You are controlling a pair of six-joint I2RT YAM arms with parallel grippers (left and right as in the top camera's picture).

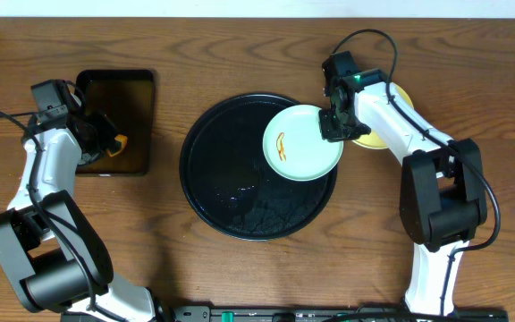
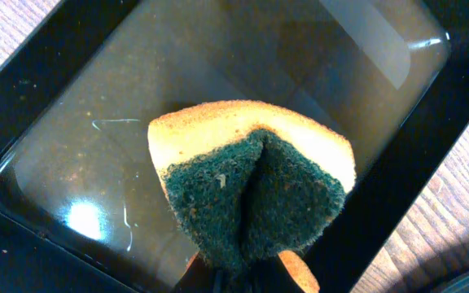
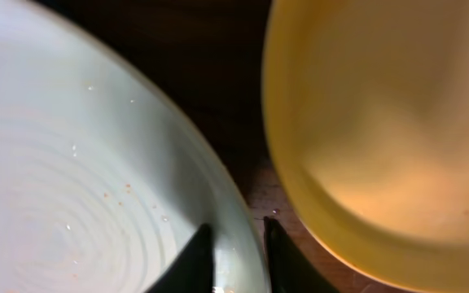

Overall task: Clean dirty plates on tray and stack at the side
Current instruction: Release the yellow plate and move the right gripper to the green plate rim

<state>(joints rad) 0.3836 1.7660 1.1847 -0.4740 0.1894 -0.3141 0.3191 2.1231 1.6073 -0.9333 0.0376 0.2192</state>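
The step in hand is picking up a dirty plate to wash. The right gripper (image 3: 234, 254) has its two black fingers closing on either side of the rim of the small round pale mint-blue plate (image 1: 302, 143). This plate sits at the right edge of the large round black textured tray (image 1: 222, 201) and has an orange-brown smear near its left side. Whether the plate is lifted or resting on the tray I cannot tell.

The small round pale yellow plate (image 1: 401, 95) lies on the table just right of the tray.

The left gripper (image 1: 105, 141) is pinching a folded yellow-and-green scouring sponge (image 2: 251, 195) over the smaller rectangular glossy black tray (image 1: 119, 94), well apart from the plate.

Next, I judge, the right grip must steady the plate while the sponge crosses to scrub the smear.

No brand, label or writing can be read.
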